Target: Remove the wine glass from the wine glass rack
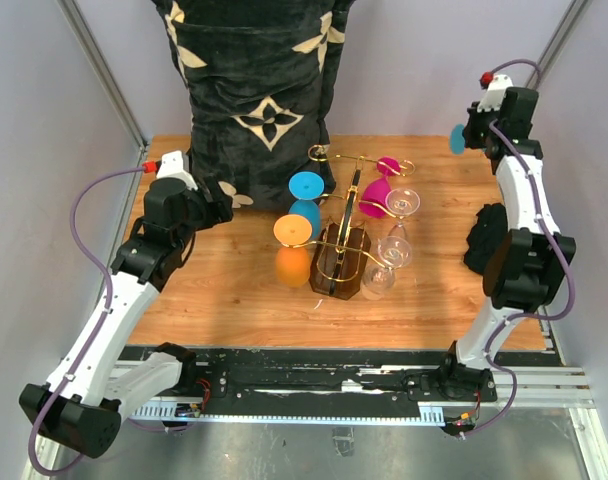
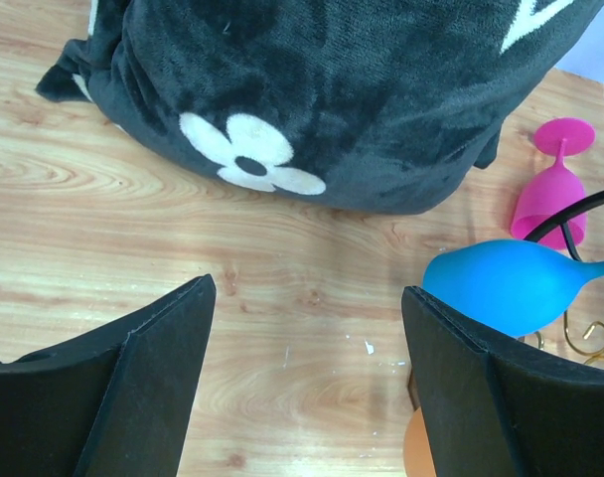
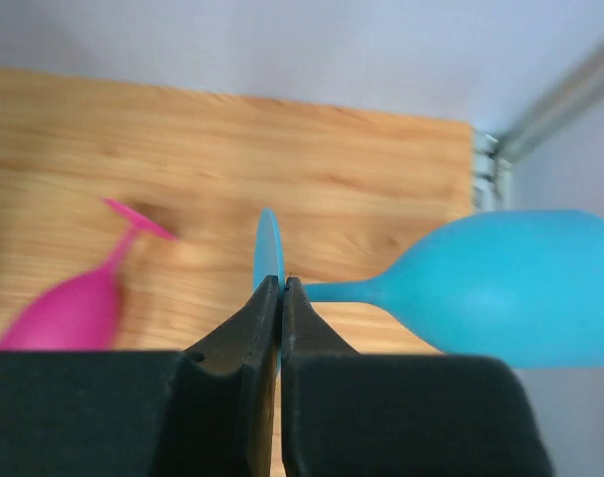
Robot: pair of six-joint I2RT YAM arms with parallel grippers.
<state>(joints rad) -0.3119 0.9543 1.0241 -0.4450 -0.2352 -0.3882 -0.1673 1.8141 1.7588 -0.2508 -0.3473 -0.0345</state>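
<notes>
The wine glass rack (image 1: pixel 342 250), gold wire on a dark brown body, stands mid-table. Blue (image 1: pixel 305 187), orange (image 1: pixel 293 230), magenta (image 1: pixel 380 185) and clear (image 1: pixel 402 203) glasses hang on it. My right gripper (image 1: pixel 469 135) is raised at the far right, away from the rack. It is shut on the flat base (image 3: pixel 268 248) of a light blue wine glass (image 3: pixel 521 288), whose bowl points right in the right wrist view. My left gripper (image 1: pixel 209 205) is open and empty, high over the table left of the rack, with the rack's blue glass (image 2: pixel 511 283) by its right finger.
A big black cushion (image 1: pixel 259 80) with cream flower marks stands at the back, also close ahead in the left wrist view (image 2: pixel 312 89). The magenta glass shows in both wrist views (image 2: pixel 552 184) (image 3: pixel 78 303). Grey walls close in the sides.
</notes>
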